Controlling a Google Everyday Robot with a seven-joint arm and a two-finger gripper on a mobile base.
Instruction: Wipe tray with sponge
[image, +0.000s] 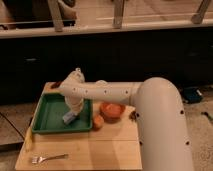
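The green tray (50, 115) lies on the left of the wooden table (100, 147). The light-blue sponge (68, 118) sits inside the tray near its right front corner. My white arm reaches in from the right, over the tray. The gripper (73, 111) points down at the sponge and holds it. The gripper's tips are at the sponge.
A round orange bowl (112, 110) stands just right of the tray. A small orange round object (98, 121) lies at the tray's right front corner. A fork (48, 158) lies near the table's front left edge. A dark counter runs behind the table.
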